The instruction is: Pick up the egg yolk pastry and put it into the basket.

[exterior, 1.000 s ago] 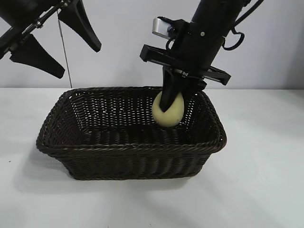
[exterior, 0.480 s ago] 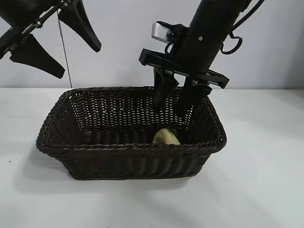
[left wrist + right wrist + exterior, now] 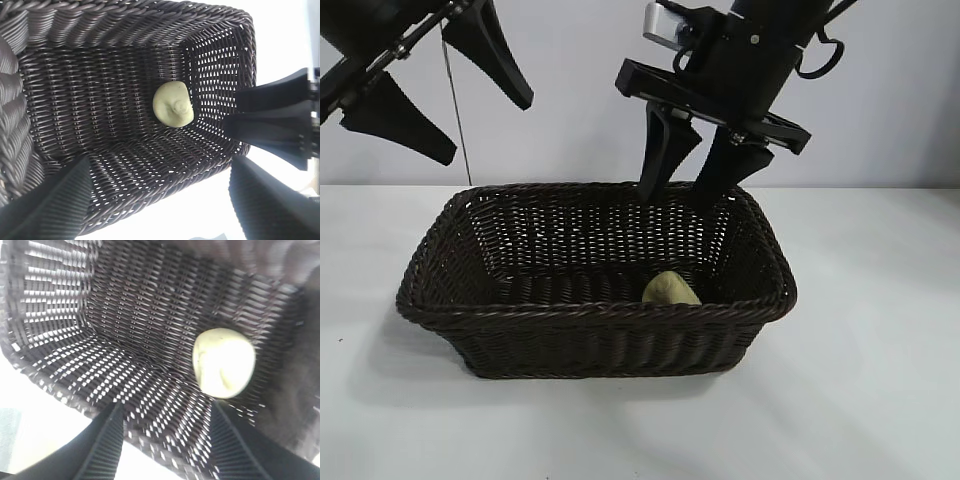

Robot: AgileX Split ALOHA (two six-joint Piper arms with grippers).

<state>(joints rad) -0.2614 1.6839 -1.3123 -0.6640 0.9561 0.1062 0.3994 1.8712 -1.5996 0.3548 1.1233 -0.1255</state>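
Observation:
The pale yellow egg yolk pastry (image 3: 669, 289) lies on the floor of the dark brown wicker basket (image 3: 590, 310), near its front right corner. It also shows in the left wrist view (image 3: 173, 104) and the right wrist view (image 3: 223, 362). My right gripper (image 3: 682, 197) is open and empty, above the basket's back rim, its fingers apart. My left gripper (image 3: 485, 130) is open and empty, held high at the upper left, away from the basket. The right gripper's fingers (image 3: 270, 107) show in the left wrist view beside the basket's wall (image 3: 225, 60).
The basket stands on a white table (image 3: 870, 380) before a pale wall. A thin dark cable (image 3: 456, 110) hangs down behind the basket's left back corner.
My right gripper let go of the pastry, which dropped to the basket floor. The gripper then rose out of the basket with its fingers open. The left arm has not moved.

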